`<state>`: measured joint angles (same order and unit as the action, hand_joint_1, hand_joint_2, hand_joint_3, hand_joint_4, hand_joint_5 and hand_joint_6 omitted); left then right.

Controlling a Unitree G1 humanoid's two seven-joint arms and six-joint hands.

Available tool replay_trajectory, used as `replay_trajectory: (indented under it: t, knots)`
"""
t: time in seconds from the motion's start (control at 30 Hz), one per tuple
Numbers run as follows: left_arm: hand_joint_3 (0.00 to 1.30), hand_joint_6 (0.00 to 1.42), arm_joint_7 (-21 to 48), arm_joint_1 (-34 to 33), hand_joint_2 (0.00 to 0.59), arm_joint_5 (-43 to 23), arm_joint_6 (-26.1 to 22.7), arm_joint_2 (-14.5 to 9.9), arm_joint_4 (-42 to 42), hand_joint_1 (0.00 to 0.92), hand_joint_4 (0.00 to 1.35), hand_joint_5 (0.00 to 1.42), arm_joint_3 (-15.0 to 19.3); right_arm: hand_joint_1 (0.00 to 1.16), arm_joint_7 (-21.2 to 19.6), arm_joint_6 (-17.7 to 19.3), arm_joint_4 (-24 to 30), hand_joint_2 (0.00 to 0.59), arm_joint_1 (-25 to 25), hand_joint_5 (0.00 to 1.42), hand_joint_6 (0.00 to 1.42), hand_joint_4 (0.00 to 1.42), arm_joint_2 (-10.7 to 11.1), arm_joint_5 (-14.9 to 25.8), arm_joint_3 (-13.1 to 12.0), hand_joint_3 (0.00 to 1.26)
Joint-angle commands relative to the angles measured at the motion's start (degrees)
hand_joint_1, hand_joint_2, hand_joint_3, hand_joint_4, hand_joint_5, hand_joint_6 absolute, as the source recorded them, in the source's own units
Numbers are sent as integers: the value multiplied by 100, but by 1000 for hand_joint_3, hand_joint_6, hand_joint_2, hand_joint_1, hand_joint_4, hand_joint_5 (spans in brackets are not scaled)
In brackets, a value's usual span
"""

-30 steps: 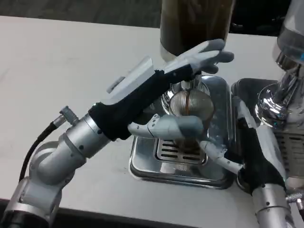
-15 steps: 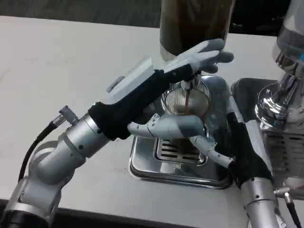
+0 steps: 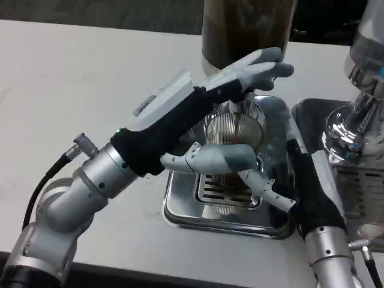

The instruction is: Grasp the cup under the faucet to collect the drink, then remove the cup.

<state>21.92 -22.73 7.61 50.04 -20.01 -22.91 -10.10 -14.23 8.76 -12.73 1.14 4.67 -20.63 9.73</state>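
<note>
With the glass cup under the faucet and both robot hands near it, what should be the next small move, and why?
Probably hold position a moment longer. The left robot hand reaches up to the faucet of the dark drink dispenser, a thin stream appears to run into the ribbed glass cup, and the right robot hand holds the cup over the steel drip tray. The fill level cannot be read.
</note>
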Motion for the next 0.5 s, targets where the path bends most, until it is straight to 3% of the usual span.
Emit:
replay_trajectory:
  t: [0.03,0.5]
  knots:
    - [175,153,33,43,103,150,-25,-89,10,0,37,237,-47,603,63,2,227,220,-126,0,0,0,54,-24,-8,0]
    - [178,148,-60,37,103,197,-38,-105,43,0,38,236,-14,640,273,34,83,215,7,0,0,0,-106,118,67,0]
